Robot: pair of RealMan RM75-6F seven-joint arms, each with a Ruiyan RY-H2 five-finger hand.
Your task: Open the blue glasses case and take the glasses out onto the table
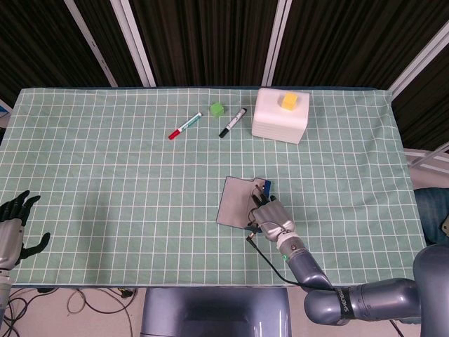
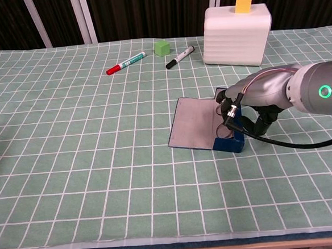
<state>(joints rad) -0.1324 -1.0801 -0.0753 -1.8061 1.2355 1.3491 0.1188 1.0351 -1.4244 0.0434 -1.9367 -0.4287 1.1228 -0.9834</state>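
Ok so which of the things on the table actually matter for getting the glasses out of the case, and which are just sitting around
For the job:
- blue glasses case, lid lying open on the cloth
- glasses, just visible inside it
- right hand, reaching into the case

Just lying about:
- red marker
- black marker
- green cube
- white box with a yellow block on top
- left hand, idle at the table edge

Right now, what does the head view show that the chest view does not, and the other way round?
Only the head view shows the left hand, open beside the table's near left edge. Only the chest view shows the blue glasses case from the side, with what looks like a glasses lens in it. Both show the right hand at the case, its grey flap laid open, the two markers, the green cube and the white box.
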